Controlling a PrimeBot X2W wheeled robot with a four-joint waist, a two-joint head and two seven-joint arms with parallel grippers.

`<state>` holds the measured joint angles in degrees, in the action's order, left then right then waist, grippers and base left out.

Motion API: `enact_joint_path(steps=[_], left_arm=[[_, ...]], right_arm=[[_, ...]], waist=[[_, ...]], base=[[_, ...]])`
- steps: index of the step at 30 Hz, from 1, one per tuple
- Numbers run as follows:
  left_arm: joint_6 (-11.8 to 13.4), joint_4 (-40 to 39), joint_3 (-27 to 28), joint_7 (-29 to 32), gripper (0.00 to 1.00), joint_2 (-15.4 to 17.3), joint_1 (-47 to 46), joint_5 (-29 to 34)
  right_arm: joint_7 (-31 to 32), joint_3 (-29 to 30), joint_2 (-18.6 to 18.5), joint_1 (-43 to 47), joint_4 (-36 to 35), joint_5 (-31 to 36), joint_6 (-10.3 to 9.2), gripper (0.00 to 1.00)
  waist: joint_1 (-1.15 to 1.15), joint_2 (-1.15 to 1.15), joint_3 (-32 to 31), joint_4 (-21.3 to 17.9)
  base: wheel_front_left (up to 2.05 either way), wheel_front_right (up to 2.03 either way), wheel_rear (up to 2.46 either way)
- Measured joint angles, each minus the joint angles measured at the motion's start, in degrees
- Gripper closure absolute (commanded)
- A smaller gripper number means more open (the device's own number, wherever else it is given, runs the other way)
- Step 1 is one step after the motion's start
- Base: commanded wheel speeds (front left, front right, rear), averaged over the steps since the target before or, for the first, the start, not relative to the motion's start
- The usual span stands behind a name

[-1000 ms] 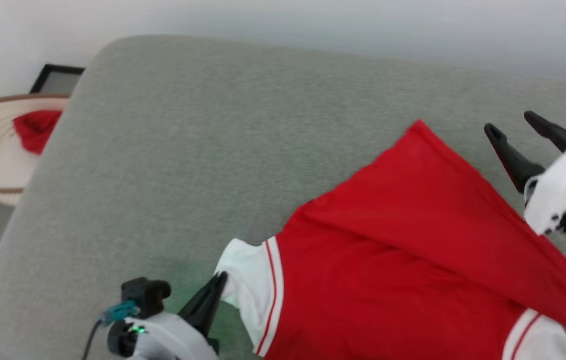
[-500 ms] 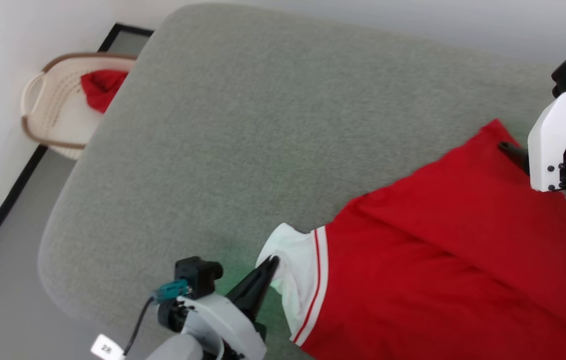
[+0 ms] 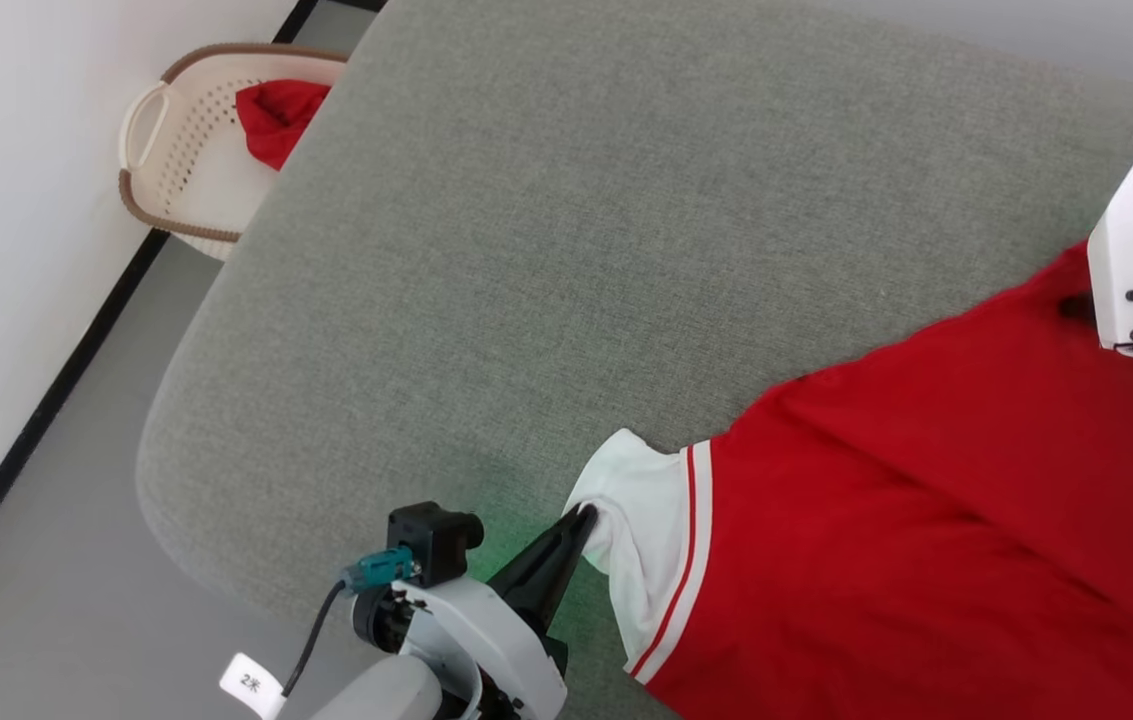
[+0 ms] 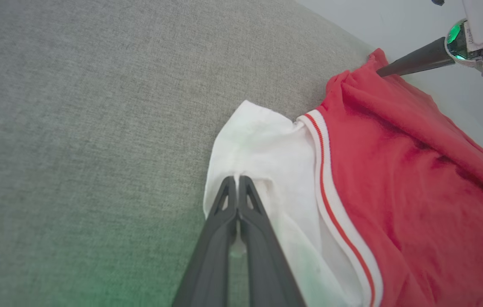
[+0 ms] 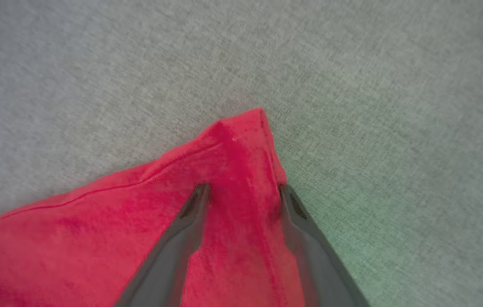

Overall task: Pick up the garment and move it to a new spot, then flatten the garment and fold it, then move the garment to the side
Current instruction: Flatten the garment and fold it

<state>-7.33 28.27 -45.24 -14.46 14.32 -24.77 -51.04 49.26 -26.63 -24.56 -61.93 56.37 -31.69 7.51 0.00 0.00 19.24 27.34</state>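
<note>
1. Across the head view spreads a grey woven upholstered cushion, which carries the shirt on its lower right part.
2. The red jersey garment lies rumpled, with a white short sleeve edged in red-white striped trim.
3. The left claw is clenched on the sleeve's edge.
4. The right claw is spread, its fingers straddling the shirt's red corner.

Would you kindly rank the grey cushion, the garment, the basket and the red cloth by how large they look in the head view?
1. the grey cushion
2. the garment, though the frame's edge cuts it off
3. the basket, farther away and partly hidden behind the cushion
4. the red cloth inside the basket
</note>
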Motion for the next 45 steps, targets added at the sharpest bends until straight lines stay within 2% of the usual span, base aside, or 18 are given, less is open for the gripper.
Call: enact_joint_path(steps=[9, 14, 19, 25, 31, 37, 40, 45], left_arm=[[-0.01, -0.04, -0.32, -0.26, 1.0, 1.57, -0.19, -1.85], [-0.01, -1.9, -0.35, 1.41, 1.0, 4.35, -1.15, -3.92], [-0.05, -6.26, 0.07, 7.67, 1.0, 10.26, -4.49, -5.95], [0.07, -12.55, 1.78, 16.89, 1.0, 18.25, -13.3, -5.78], [0.49, -15.37, 4.42, 25.21, 1.0, 23.05, -25.42, -5.1], [0.43, -9.82, 5.25, 30.12, 1.0, 23.35, -37.61, -3.32], [0.27, -5.33, 5.37, 30.71, 1.0, 22.02, -43.47, -2.25], [0.52, 3.61, 7.14, 30.06, 1.0, 17.95, -51.78, -2.67]], right_arm=[[0.31, -0.2, 1.65, -2.05, 2.64, -0.4, 0.0, 1.0], [-1.31, -0.02, 2.25, -2.44, 1.92, -2.74, 0.0, 1.0], [-3.55, 0.25, 2.81, -4.04, -0.44, -5.56, 0.0, 1.0], [-7.28, -0.23, 2.94, -5.98, -4.63, -7.89, 0.0, 1.0], [-14.58, -0.21, 2.57, -8.95, -8.17, -8.4, 0.0, 1.0], [-20.24, 0.2, 3.5, -12.3, -9.16, -6.7, 0.0, 1.0], [-22.85, 0.82, 4.02, -14.18, -8.23, -5.9, 0.0, 1.0], [-27.97, 1.86, 5.42, -17.7, -6.24, -4.23, 0.0, 1.0]], waist=[[0.0, 0.0, -0.79, -1.17], [0.0, 0.0, -1.8, -2.61], [0.0, 0.0, -3.44, -4.27], [0.0, 0.0, -5.86, -6.64], [0.0, 0.0, -8.26, -9.68], [0.0, 0.0, -10.35, -13.22], [0.0, 0.0, -11.25, -15.07], [0.0, 0.0, -12.65, -18.0]], base=[[0.0, 0.0, 0.0], [0.0, 0.0, 0.0], [0.0, 0.0, 0.0], [0.0, 0.0, 0.0], [0.0, 0.0, 0.0], [0.0, 0.0, 0.0], [0.0, 0.0, 0.0], [0.0, 0.0, 0.0]])
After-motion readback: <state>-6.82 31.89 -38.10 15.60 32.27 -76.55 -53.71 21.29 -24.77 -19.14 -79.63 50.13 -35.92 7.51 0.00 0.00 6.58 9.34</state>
